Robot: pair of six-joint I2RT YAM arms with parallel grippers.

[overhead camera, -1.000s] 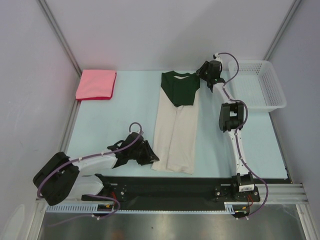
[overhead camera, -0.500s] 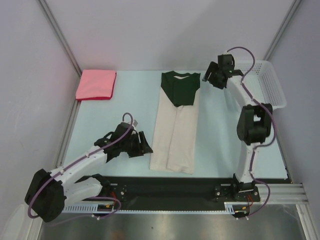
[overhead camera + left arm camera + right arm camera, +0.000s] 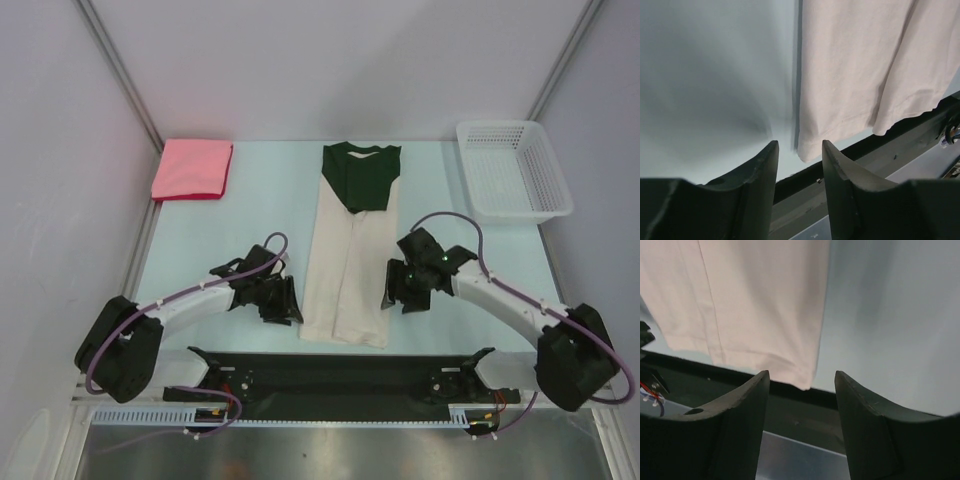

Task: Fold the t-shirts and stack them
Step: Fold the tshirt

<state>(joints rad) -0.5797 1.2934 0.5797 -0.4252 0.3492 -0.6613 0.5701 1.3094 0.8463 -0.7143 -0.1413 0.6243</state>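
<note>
— What sits furthest left?

— The pink-red shirt (image 3: 192, 169), folded square, at the far left corner of the pale blue table (image 3: 240, 220), well apart from both arms.

— And the left arm?

— It reaches low across the table. The left gripper (image 3: 281, 301) is just beside the near left corner of the cream-and-dark-green shirt (image 3: 352, 262). In its wrist view the two dark fingers (image 3: 760, 175) stand apart with a clear gap, holding nothing; the corner of the cream hem lies right ahead of that gap.

— How does that shirt lie?

— Flat, as a long narrow strip down the middle of the table. The dark green part with the neckline is at the far end, the cream part runs toward the black base rail (image 3: 340, 372), and its hem ends just short of that rail.

— The right side?

— The right gripper (image 3: 399, 289) is just beside the strip's right edge, near its near end. Its fingers (image 3: 748, 407) are spread too, gripping nothing; the wrist view shows the near right corner of the hem between the fingertips, with bare table to its right.

— Anything beyond that?

— A white plastic mesh basket (image 3: 514, 172) at the far right corner, well apart from the arms and the shirts
</note>
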